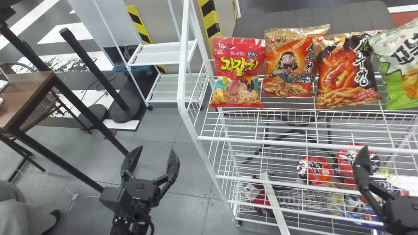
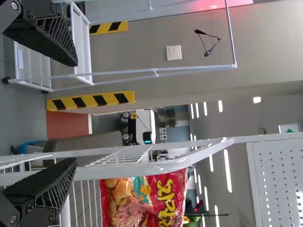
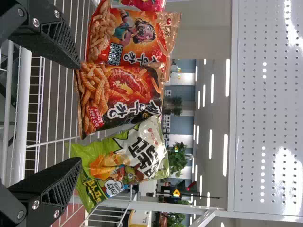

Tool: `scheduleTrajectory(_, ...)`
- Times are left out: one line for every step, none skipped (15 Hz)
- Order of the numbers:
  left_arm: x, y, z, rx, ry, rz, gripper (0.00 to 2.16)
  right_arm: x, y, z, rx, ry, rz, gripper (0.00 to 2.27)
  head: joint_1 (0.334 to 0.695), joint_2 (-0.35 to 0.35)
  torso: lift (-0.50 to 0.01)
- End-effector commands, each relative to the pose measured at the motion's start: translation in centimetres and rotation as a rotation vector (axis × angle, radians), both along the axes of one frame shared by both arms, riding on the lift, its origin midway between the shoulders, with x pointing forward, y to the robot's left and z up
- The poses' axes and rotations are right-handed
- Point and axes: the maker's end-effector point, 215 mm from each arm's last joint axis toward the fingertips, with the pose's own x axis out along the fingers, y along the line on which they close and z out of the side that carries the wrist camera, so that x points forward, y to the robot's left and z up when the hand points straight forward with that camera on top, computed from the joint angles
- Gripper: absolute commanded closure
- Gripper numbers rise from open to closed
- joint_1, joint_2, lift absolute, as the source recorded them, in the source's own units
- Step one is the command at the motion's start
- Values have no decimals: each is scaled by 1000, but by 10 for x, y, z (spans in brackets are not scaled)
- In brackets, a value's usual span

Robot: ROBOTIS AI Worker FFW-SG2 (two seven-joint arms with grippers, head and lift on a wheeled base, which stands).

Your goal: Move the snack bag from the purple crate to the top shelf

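At two o'clock the green snack bag sits on the top shelf, apparently placed, so the right gripper, fingers spread at four, should back away cleanly, the left gripper idle and splayed at seven.

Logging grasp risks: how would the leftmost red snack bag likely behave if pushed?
The red snack bag looks like puffed film, so probably light and yielding. Its shiny surface may slip. Standing on its narrow bottom edge, it could tip.
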Motion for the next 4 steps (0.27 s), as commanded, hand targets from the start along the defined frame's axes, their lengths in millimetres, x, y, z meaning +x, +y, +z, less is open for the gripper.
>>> scheduleTrajectory(0,0,-1,-1,2,0,100,1,1,1,4,-2,-1,144,695,303,9)
scheduleTrajectory(0,0,-1,-1,2,0,100,0,2,1,5,-2,0,144,695,303,9)
scheduleTrajectory(0,0,-1,-1,2,0,100,0,2,-1,5,1,0,144,695,304,9)
scheduleTrajectory(0,0,-1,-1,2,2,100,1,3,0,5,0,0,144,695,304,9)
